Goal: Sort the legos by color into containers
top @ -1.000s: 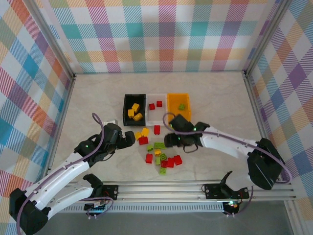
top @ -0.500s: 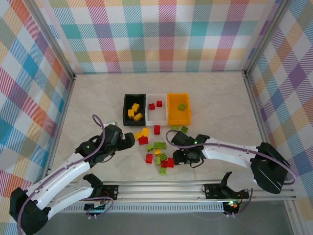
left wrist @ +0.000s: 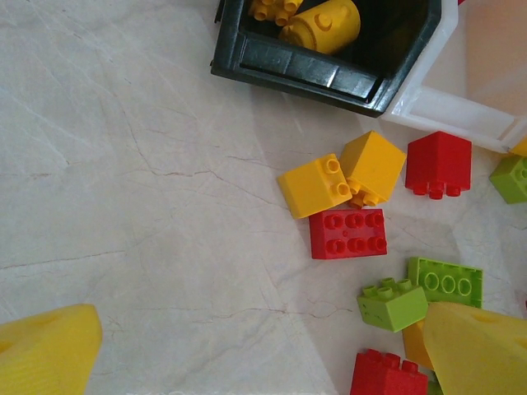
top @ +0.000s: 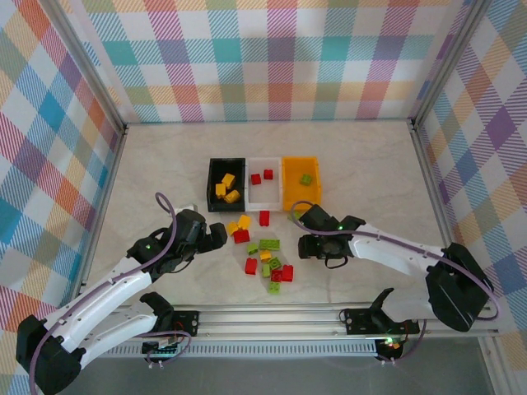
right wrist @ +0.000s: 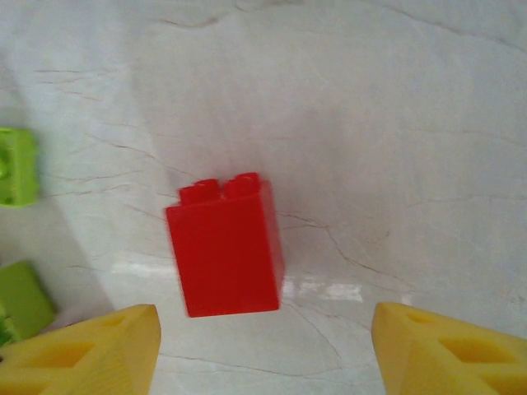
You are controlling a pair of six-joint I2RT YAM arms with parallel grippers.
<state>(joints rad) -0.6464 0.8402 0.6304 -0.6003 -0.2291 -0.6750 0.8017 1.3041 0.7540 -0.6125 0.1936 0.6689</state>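
My right claw [right wrist: 263,350] hangs with its yellow fingers spread wide around a red lego [right wrist: 226,244] lying on the table [right wrist: 395,123], touching neither finger. My left claw [left wrist: 263,354] is likewise apart above two touching yellow bricks [left wrist: 342,177] and a red brick [left wrist: 347,233] just beside them.

From above, the loose legos [top: 265,255] lie scattered between both claws, near the black bin [top: 226,208], white bin [top: 265,196] and orange-yellow bin [top: 300,196], which stand side by side. Yellow pieces [top: 226,186] sit in the black, red pieces [top: 262,176] in the white and a green piece [top: 305,178] in the orange-yellow.

Bare, pale marbled table spreads on every side. Checked walls [top: 280,58] enclose it and a metal rail [top: 280,317] runs along the near edge.
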